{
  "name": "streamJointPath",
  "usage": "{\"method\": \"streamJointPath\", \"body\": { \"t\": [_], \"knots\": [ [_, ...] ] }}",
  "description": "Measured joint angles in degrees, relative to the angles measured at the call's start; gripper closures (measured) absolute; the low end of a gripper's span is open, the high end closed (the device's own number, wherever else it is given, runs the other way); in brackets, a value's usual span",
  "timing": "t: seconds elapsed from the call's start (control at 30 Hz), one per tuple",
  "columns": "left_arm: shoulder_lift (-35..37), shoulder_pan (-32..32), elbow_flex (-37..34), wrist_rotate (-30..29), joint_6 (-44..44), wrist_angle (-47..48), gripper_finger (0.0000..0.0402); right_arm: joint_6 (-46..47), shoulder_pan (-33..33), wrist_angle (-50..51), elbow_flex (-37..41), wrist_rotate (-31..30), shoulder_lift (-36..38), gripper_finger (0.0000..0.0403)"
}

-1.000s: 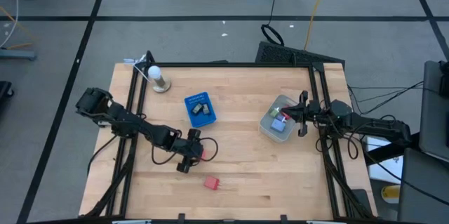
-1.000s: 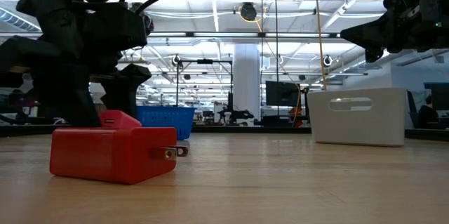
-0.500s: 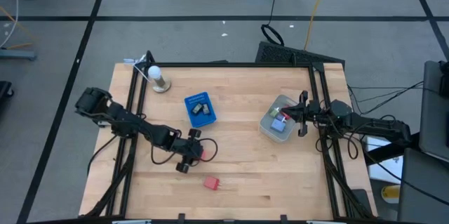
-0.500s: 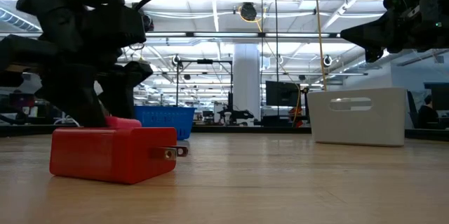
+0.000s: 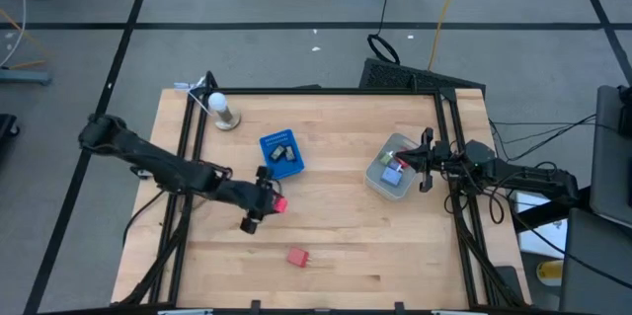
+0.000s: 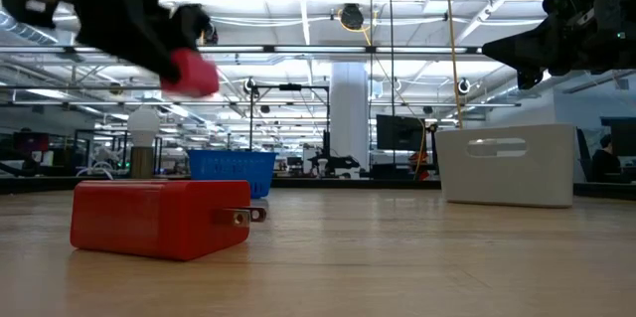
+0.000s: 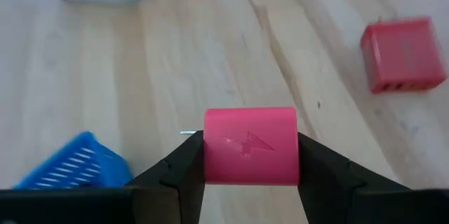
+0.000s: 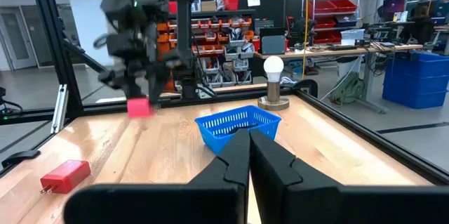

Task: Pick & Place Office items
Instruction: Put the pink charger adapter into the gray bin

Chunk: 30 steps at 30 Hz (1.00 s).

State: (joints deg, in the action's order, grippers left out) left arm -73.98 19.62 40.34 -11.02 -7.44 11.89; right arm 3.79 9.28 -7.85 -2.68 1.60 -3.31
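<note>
A pink block with a lightning mark (image 7: 250, 145) hangs above the table left of centre, with my left gripper (image 7: 250, 164) shut on it; it also shows in the high view (image 5: 278, 203) and in the low view (image 6: 191, 72). A red plug-like block (image 5: 297, 256) lies flat on the wood nearer the front edge, its prongs (image 6: 248, 216) pointing sideways. My right gripper (image 5: 426, 163) is shut and waits level at the right, above the edge of the grey bin (image 5: 387, 179). My left gripper pinches the pink block by two opposite sides (image 7: 208, 155) between its two fingers (image 7: 184, 168). The fingers slant down at it from the table's left side. The block is lifted clear of the table, its marked face turned toward the wrist camera.
A blue square tray (image 5: 269, 160) holding small dark bits sits behind the pink block. The grey bin holds several small coloured pieces. A light bulb on a stand (image 5: 223, 110) is at the far left corner. Bare wood lies between the tray and the bin.
My left gripper has risen from the table with the pink block between its fingers. The block, which sat on the wood behind the red block, now hangs clear of the table. The red block has stayed where it was.
</note>
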Motion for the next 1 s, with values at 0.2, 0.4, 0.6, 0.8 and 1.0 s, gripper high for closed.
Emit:
{"method": "streamJointPath", "body": {
  "t": [0.2, 0.4, 0.6, 0.8, 1.0],
  "knots": [
    [10.23, 0.0, 0.0, -1.74, -3.24, 0.89, 0.0225, 0.06, 0.0, -0.01, 0.0, 0.14, 0.0, 0.0399],
    [20.49, -0.04, 0.0, -9.46, -3.14, 8.81, 0.0225, 0.09, 0.0, 0.01, 0.0, 0.36, 0.0, 0.0399],
    [30.04, 0.0, -3.43, -10.82, 0.14, 10.77, 0.0225, 0.04, 0.0, -0.23, 0.0, 0.23, 0.0, 0.0399],
    [39.92, 0.0, -13.43, -11.02, -1.35, -0.11, 0.0225, 0.22, 0.0, -0.45, 0.0, 0.21, 0.0, 0.0398],
    [49.41, 0.0, -23.81, -15.72, -1.2, -7.31, 0.0225, 0.04, 0.0, -0.45, 0.0, 0.1, 0.0, 0.0398]
  ]
}}
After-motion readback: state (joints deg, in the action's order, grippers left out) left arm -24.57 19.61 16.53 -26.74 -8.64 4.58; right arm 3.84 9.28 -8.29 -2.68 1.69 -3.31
